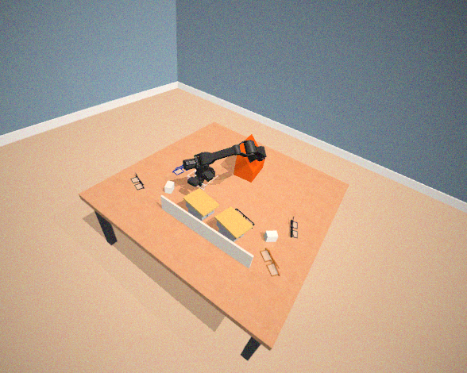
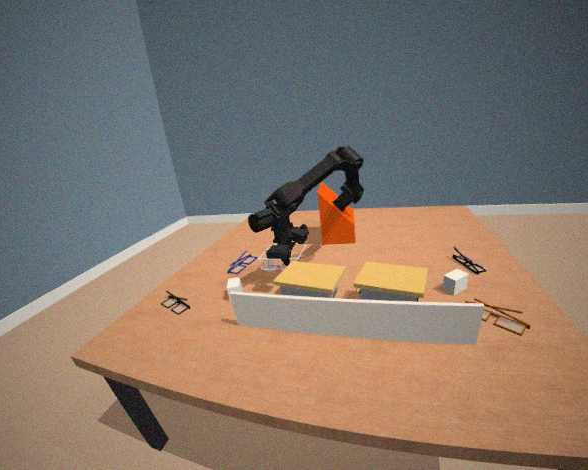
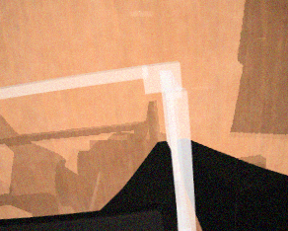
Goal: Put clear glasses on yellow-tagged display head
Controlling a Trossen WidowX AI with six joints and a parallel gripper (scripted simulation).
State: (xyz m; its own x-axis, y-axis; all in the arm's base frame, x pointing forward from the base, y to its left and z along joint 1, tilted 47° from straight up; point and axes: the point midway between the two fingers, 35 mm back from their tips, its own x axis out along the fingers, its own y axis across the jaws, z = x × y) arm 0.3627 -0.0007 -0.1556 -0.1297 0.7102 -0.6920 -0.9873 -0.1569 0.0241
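The gripper (image 2: 279, 256) is clamped on the clear glasses (image 2: 271, 260) just behind the left yellow-topped block (image 2: 310, 276) — blue glasses (image 2: 241, 262) lie beside, a white wall (image 2: 355, 318) in front.

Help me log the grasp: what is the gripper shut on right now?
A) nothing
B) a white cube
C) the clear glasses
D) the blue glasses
C: the pale translucent frame of the clear glasses runs between the dark fingers of the gripper; the blue glasses lie apart.
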